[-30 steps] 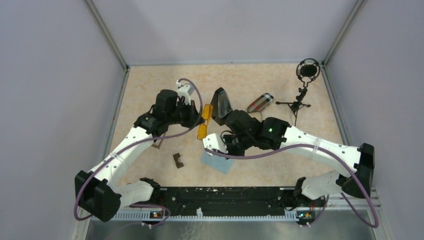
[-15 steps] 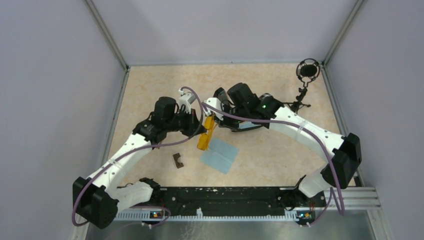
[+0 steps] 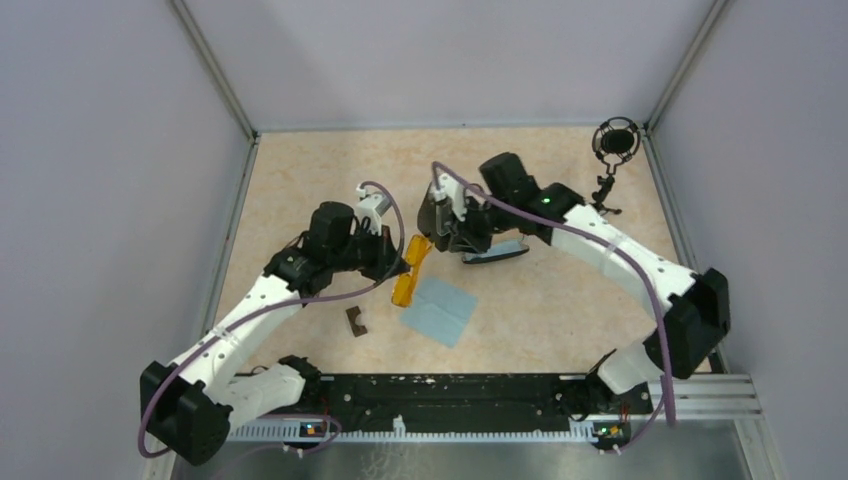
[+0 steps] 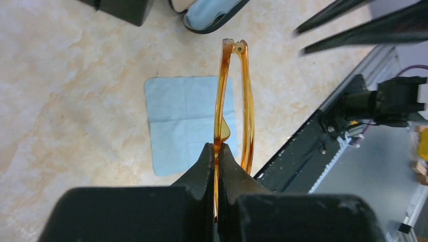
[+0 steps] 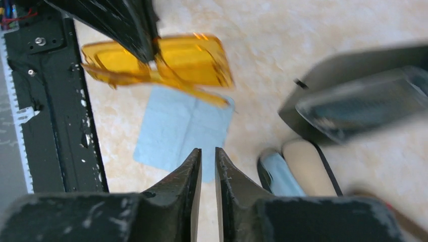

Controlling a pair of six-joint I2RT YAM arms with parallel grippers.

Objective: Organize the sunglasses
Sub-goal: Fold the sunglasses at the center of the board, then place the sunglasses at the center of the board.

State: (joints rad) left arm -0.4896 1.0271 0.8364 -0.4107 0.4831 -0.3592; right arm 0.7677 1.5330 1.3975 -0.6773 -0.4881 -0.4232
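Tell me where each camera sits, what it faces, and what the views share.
Top external: above and behind the bases, facing down on the table; both arms show.
Left wrist: on the left gripper, jaws shut on the amber sunglasses, blue cloth below.
Right wrist: on the right gripper, jaws nearly closed, empty.
All three share sunglasses and cloth.

Glossy translucent plastic sunglasses, matt cloth (creased), marbled tabletop

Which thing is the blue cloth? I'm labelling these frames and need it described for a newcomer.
Start at the black rail along the table's near edge. Just beyond its middle lies the blue cloth, a flat, creased pale-blue square. The amber sunglasses, held by the left gripper, hang beside it; nothing else is flat fabric.
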